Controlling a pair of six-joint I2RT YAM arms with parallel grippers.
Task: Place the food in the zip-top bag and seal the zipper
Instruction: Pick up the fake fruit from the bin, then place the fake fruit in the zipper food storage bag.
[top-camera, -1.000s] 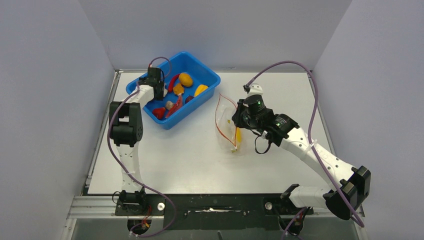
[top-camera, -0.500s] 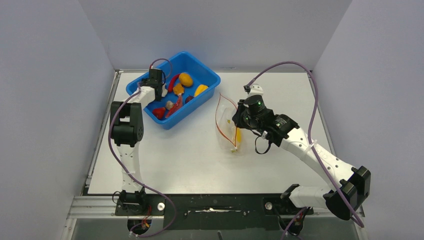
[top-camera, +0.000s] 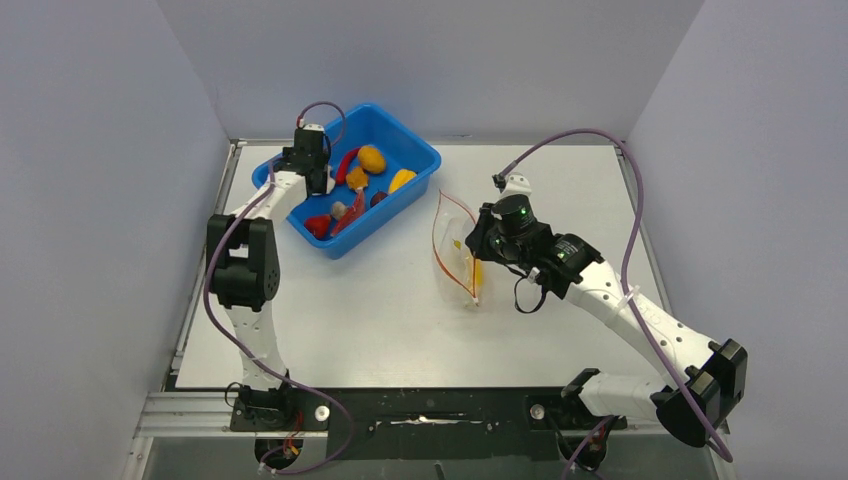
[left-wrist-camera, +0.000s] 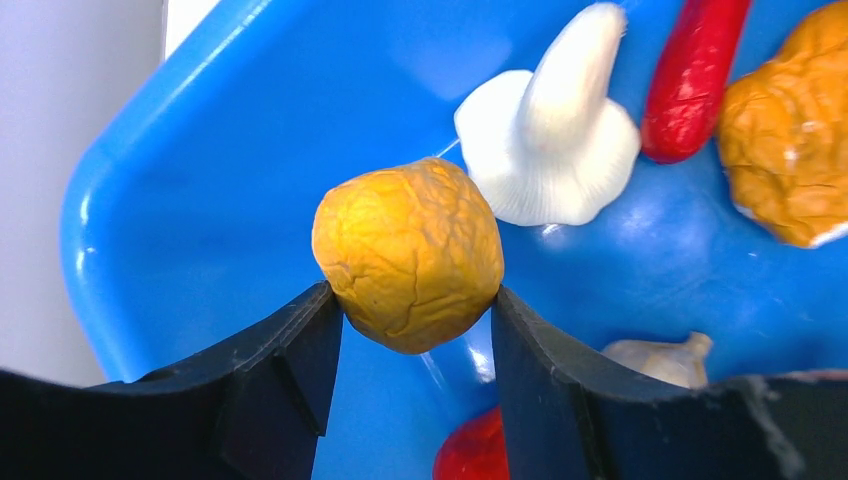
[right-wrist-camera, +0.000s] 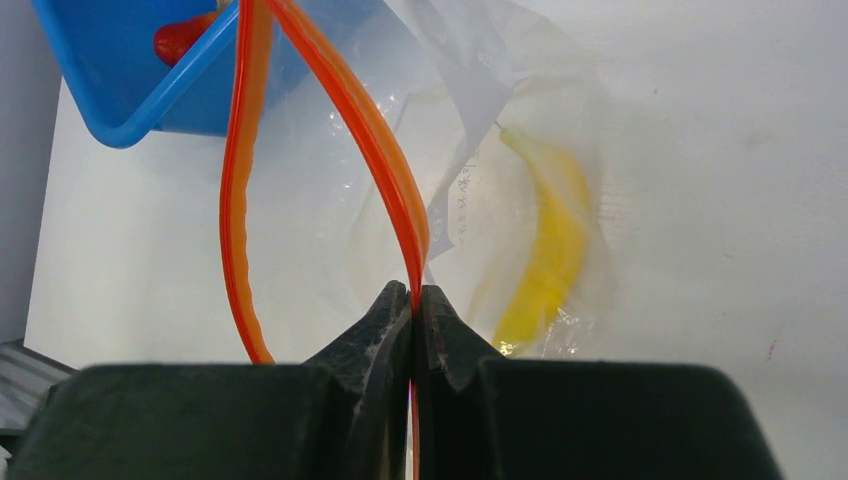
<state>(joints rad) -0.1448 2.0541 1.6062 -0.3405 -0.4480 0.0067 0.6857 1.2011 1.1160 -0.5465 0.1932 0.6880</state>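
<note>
Over the blue tub (top-camera: 428, 150), your left arm reaches far forward, its left fingers (left-wrist-camera: 318, 335) about half spread and clamped on an orange lump (left-wrist-camera: 408, 250). Your right arm bends in across the table (top-camera: 380, 310). Its right fingers (right-wrist-camera: 398, 310) pinch tight on the zipper (right-wrist-camera: 385, 160) of the zip-top bag (top-camera: 455, 270), which has a banana (right-wrist-camera: 550, 230) inside.

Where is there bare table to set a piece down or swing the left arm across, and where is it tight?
Widest bare patch: the white tabletop on the near side of the blue plastic tub and the clear zip-top bag. Also bare: the far right corner beyond the bag. Tight: inside the tub, and the narrow strip between tub and bag.
</note>
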